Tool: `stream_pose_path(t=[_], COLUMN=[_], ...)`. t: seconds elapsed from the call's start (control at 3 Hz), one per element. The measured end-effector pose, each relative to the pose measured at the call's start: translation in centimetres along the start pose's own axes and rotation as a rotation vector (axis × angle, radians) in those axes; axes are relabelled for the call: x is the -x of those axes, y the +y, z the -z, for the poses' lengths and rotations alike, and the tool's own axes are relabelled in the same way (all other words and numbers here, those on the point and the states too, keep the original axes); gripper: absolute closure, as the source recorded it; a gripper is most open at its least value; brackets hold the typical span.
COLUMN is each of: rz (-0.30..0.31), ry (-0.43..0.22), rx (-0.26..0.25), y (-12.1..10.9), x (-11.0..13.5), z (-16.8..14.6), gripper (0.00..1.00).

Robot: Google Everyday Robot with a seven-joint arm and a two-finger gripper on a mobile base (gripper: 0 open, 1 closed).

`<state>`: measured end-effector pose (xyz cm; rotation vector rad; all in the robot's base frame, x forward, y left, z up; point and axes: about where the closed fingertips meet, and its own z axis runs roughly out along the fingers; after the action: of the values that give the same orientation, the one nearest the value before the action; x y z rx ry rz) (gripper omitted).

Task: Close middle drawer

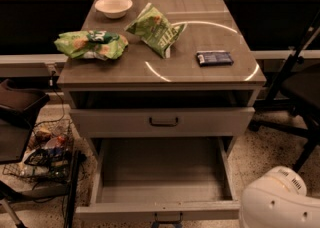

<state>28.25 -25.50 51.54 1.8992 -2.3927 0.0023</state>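
The middle drawer [162, 210] is pulled far out of the grey-beige cabinet, with its wide, plain box empty. Its flat front sits at the bottom edge of the view, and the small dark handle [166, 218] is partly cut off. The top drawer [110, 122], with a dark bar handle [163, 121], stands slightly out above it. The lowest drawer is hidden under the open one. My gripper is out of view. Only a white rounded part of my arm [280, 202] shows at the bottom right, beside the open drawer's right corner.
On the cabinet top [215, 32] lie two green snack bags [90, 43] [156, 28], a white bowl [113, 6] and a dark bar [214, 58]. A wire basket of clutter [42, 154] stands on the floor to the left. Dark chair legs [295, 97] stand to the right.
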Motion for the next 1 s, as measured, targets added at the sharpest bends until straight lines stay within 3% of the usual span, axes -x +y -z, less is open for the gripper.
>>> stream_pose_path(t=[0.67,1.0], rz=[0.107,0.229], ry=[0.039,0.034], rx=[0.010,0.029], y=[0.2,-0.2], x=[-0.6,1.7], z=[-7.9,-10.8], gripper=[1.00,1.00])
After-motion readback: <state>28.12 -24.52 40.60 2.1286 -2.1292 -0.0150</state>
